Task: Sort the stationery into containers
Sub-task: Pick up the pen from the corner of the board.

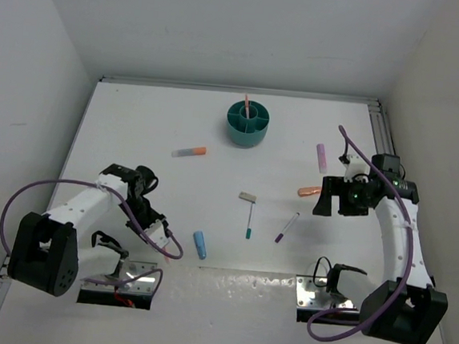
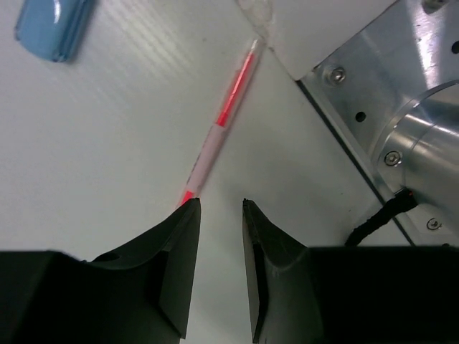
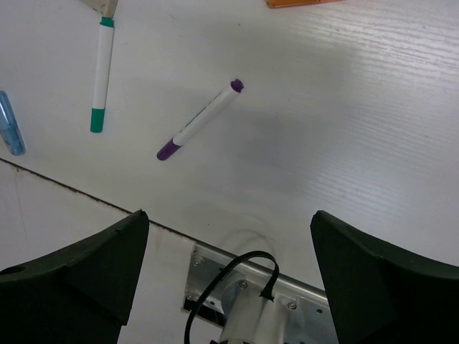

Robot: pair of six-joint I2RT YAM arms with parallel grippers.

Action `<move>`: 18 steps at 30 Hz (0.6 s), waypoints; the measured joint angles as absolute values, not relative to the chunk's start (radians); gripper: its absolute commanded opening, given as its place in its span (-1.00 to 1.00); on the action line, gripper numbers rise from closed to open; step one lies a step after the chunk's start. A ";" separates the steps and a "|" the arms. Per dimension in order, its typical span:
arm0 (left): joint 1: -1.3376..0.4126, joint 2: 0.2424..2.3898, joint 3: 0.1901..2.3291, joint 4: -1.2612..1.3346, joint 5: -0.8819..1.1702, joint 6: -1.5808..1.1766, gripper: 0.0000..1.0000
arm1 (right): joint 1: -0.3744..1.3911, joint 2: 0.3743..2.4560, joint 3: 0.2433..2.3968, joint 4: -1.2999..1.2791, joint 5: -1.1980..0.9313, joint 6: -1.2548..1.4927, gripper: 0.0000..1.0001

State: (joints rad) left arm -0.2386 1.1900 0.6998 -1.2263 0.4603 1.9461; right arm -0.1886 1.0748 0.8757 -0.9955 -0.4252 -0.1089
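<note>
Your round teal plastic cup (image 1: pixel 238 131) holds one thin orange pen (image 1: pixel 247 103); other stationery (image 1: pixel 200 244) lies loose. Left gripper (image 2: pixel 220 203) slightly parted, right gripper (image 3: pixel 229 218) spread wide, both empty.

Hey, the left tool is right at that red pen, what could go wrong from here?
One: the left tool has its jaws only narrowly apart, and the red pen ends at one fingertip, not between them; closing may miss it or flick it away. Two: the pen lies flat with its far end near the metal mount, so a nudge might wedge it against that edge.
</note>
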 measured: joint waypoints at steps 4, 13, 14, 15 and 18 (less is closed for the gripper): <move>-0.266 1.190 0.640 -1.204 0.447 1.956 -0.28 | -0.188 1.096 0.879 -1.006 -0.419 -0.113 0.85; -0.313 1.209 0.591 -1.065 0.449 1.962 -0.25 | -0.194 1.133 0.898 -1.008 -0.419 -0.113 0.85; -0.315 1.221 0.591 -1.050 0.450 1.963 -0.25 | -0.194 1.136 0.900 -1.008 -0.419 -0.113 0.85; -0.317 1.234 0.591 -1.037 0.451 1.963 -0.25 | -0.194 1.138 0.903 -1.008 -0.419 -0.113 0.85; -0.322 1.271 0.591 -1.006 0.451 1.964 -0.28 | -0.194 1.143 0.907 -1.008 -0.419 -0.113 0.85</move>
State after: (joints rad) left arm -0.3222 1.2709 0.5907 -1.0061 0.4515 1.9636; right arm -0.1944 1.1435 0.9070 -1.0080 -0.4191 -0.1131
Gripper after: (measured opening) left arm 0.370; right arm 0.927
